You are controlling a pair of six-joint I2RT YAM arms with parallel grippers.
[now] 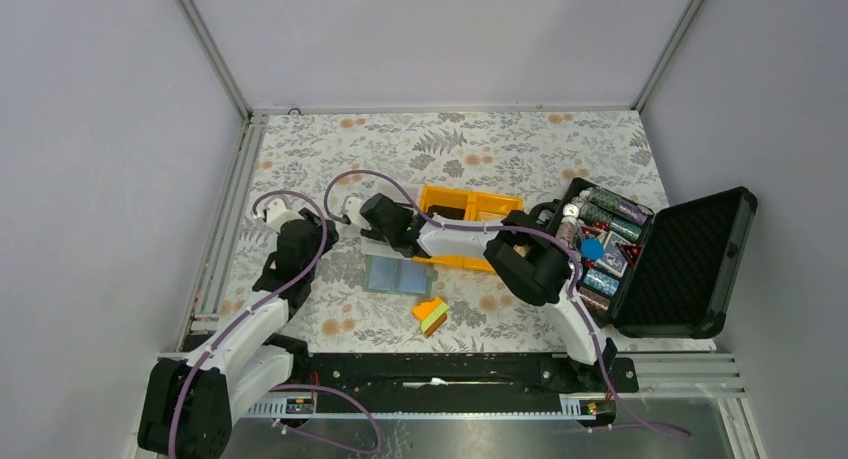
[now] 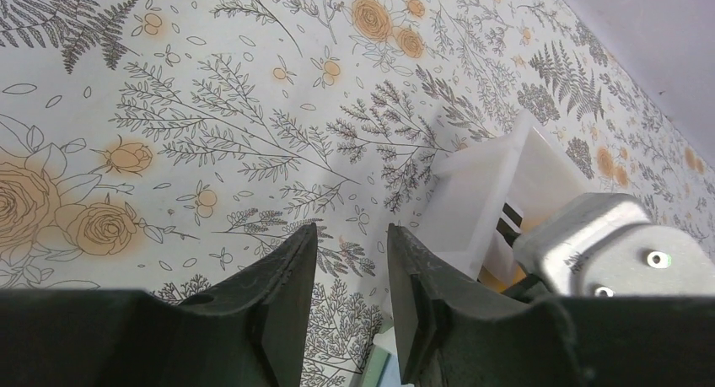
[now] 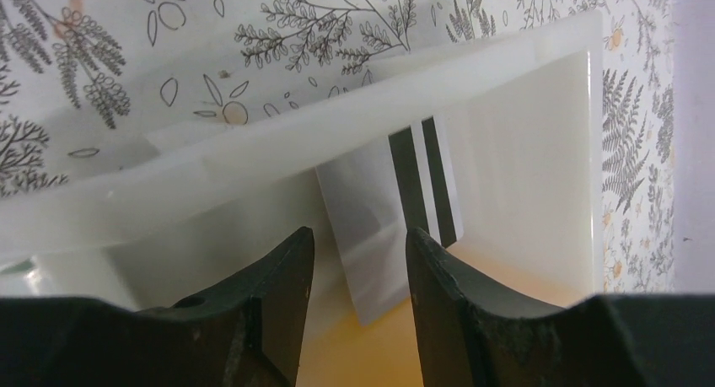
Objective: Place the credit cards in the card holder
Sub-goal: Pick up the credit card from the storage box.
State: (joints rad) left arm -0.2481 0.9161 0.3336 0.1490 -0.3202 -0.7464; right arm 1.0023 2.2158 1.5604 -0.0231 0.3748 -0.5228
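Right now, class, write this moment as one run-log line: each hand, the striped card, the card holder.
right hand: open, over striped card in white tray | left hand: open, empty | card holder: open on table

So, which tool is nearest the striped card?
The right tool: the striped card lies ahead of it in the white tray; the left tool points at tablecloth.

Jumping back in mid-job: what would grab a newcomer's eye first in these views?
The open black foam-lined case at the right edge, packed with poker chips, stands out most. Mid-table, the card holder lies open near a bright orange-yellow-green wedge block. In the right wrist view, a white card with black stripes sits in a pale tray just ahead of the right gripper.
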